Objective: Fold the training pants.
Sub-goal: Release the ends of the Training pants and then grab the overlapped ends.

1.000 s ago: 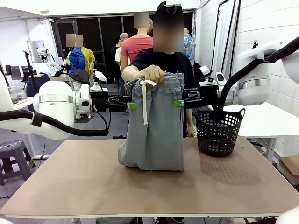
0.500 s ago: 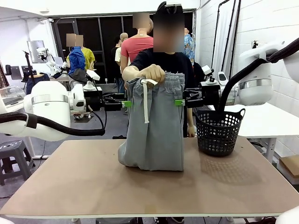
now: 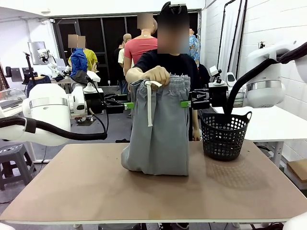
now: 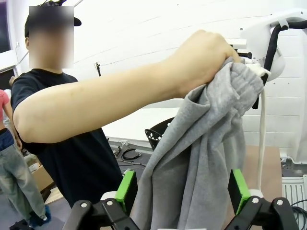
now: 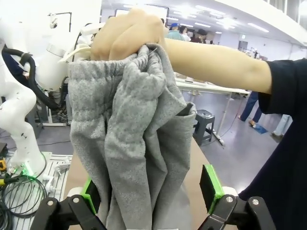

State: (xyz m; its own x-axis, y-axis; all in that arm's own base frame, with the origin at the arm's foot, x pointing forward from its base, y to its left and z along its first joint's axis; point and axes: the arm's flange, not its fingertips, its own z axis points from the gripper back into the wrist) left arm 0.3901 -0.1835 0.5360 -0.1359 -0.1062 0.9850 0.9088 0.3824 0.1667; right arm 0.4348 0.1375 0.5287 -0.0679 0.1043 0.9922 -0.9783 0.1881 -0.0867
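Observation:
A person's hand (image 3: 156, 75) holds the light grey training pants (image 3: 160, 129) up by the bunched waistband, and their lower end rests on the table. A white drawstring (image 3: 148, 108) hangs down the front. My left gripper (image 3: 128, 105) is level with the pants' left edge, my right gripper (image 3: 185, 103) with the right edge. In the left wrist view the left gripper (image 4: 182, 191) is open, with the grey fabric (image 4: 201, 158) hanging between its green pads (image 4: 126, 190). In the right wrist view the right gripper (image 5: 151, 191) is open too, the pants (image 5: 129, 129) between its pads (image 5: 211, 188).
A black mesh basket (image 3: 225, 134) stands on the brown table (image 3: 96, 187) just right of the pants, under my right arm. The person stands at the far edge behind the pants. Other people and equipment are farther back.
Both grippers have drawn outward from the pants, the left one slightly to the left, the right one slightly to the right. The person's hand and the pants have stayed in place.

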